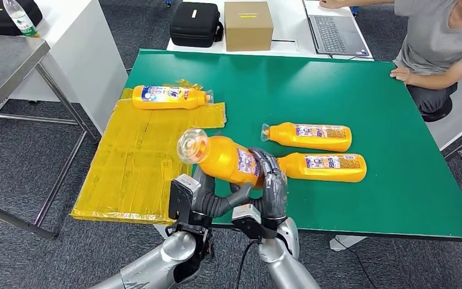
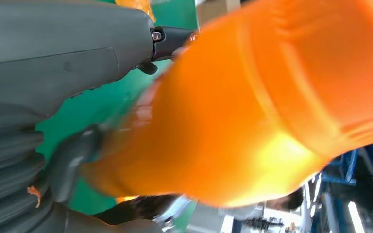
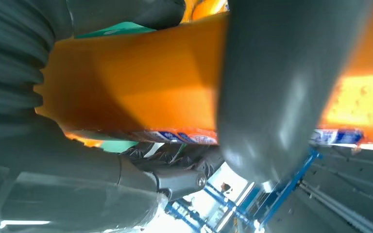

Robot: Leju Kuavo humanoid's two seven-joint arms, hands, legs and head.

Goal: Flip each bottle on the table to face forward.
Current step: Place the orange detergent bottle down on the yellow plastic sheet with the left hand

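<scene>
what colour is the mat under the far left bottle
Yellow. The mat lies under the bottle on the green table; head view shows it best.

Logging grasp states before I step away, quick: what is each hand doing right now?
Left hand: open next to the lifted orange bottle.
Right hand: gripping the same bottle, fingers wrapped over its label end.

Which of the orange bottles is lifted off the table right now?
The bottle gripped by the right hand; the other three lie flat.
</scene>
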